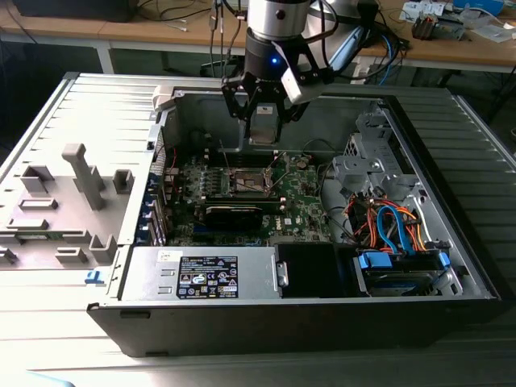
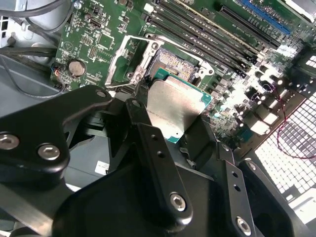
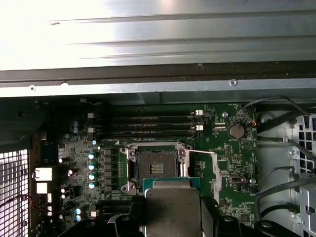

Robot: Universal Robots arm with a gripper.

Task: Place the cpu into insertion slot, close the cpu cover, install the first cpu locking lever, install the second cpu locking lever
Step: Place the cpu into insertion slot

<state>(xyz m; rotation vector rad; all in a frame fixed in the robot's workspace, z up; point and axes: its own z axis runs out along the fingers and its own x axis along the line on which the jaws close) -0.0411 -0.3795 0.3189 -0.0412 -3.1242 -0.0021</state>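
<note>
Two fingers (image 2: 139, 116) of the single gripper (image 2: 170, 123) are clamped on opposite edges of one cpu (image 2: 175, 106), and you can see its silvery metal top and green border between them in both wrist views. The chip is off the board and tilted, not seated.

In the first wrist view, the cpu (image 3: 172, 205) sits just beside the near edge of the one insertion slot (image 3: 157, 169). The slot's dark square recess lies uncovered, with its contact field exposed. The second wrist view shows that slot (image 2: 173, 61) partly overlapped by the chip's upper corner.

One cpu cover (image 3: 216, 173) stands swung open at the side of the slot. One thin lever rod (image 3: 200, 152) runs from the socket frame towards it.

On the green motherboard (image 3: 232, 163) you have four long dark memory slots (image 3: 148, 123) in parallel rows beyond the socket. One round coin battery (image 3: 237, 131) sits well apart from the cpu.

In the exterior view, the gripper (image 1: 264, 129) hangs inside the one open computer case (image 1: 451, 161), above the insertion slot (image 1: 251, 181).
</note>
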